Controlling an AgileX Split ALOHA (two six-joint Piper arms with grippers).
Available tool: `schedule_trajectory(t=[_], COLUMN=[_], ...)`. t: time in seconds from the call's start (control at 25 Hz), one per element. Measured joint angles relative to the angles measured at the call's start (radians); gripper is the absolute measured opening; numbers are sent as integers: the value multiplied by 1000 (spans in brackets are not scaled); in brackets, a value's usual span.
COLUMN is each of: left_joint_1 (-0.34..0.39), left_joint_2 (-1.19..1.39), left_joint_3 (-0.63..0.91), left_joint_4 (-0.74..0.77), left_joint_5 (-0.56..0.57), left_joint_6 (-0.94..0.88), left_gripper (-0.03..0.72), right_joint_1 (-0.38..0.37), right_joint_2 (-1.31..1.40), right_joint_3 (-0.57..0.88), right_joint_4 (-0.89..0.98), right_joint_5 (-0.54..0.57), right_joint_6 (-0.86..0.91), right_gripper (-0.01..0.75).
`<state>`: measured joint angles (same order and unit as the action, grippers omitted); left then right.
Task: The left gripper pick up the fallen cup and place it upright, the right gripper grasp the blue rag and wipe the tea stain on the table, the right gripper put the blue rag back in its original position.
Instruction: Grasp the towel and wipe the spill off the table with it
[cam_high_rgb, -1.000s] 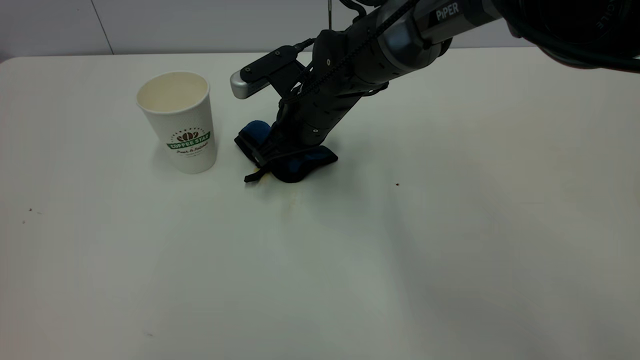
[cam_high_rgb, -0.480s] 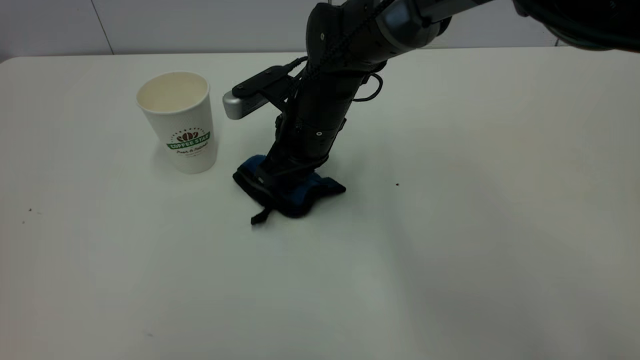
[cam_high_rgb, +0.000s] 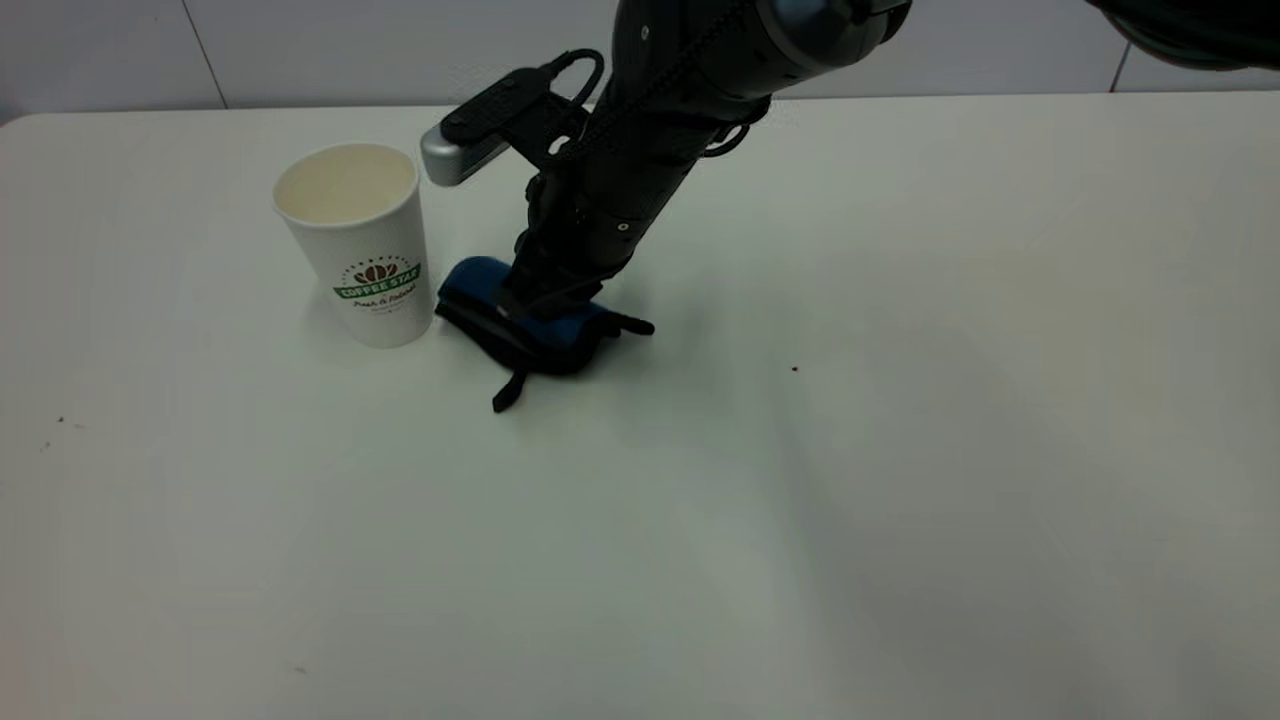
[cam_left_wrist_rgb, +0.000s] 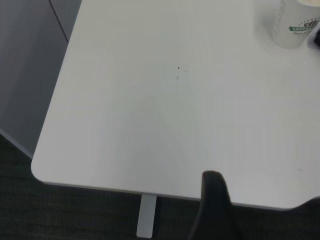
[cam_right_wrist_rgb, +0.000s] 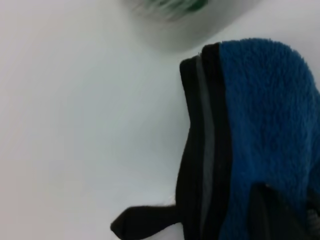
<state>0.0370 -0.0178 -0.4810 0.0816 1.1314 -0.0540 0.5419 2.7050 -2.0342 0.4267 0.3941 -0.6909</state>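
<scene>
Right gripper (cam_high_rgb: 545, 305) pressing the blue rag (cam_high_rgb: 520, 325) onto the table (cam_high_rgb: 900, 450).
Its jaws are clenched on the rag, directly beneath it; the upright cup (cam_high_rgb: 360, 245) stands just beside, toward the left arm's side.

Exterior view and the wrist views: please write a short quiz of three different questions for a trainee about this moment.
1. True or false: the cup stands upright.
2. What does the right end effector press on the table? A) a sponge B) the blue rag C) a lid
3. Fill in: the rag lies just beside the ____.

Key: 1 true; 2 B; 3 cup.
</scene>
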Motion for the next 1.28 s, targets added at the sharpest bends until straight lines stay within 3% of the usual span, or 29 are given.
schedule_trajectory(t=[0.16,0.44,0.64,0.84,1.04,1.16,1.28], left_joint_1=[0,0,0,0,0,0,0], left_joint_2=[0,0,0,0,0,0,0], left_joint_3=[0,0,0,0,0,0,0], left_joint_4=[0,0,0,0,0,0,0], left_joint_5=[0,0,0,0,0,0,0], left_joint_6=[0,0,0,0,0,0,0], left_gripper=[565,565,565,565,565,565,565], right_joint_1=[-50,-150,-280,-424,-436,-375,-267], right_joint_2=[25,14,-7,-11,-13,-13,-13], right_joint_3=[1,0,0,0,0,0,0], right_joint_4=[-36,-177,-251,-271,-213,-121,-68], right_joint_5=[13,230,400,472,501,485,415], right_joint_6=[0,100,285,394,370,298,257], right_gripper=[51,53,55,55,55,55,55])
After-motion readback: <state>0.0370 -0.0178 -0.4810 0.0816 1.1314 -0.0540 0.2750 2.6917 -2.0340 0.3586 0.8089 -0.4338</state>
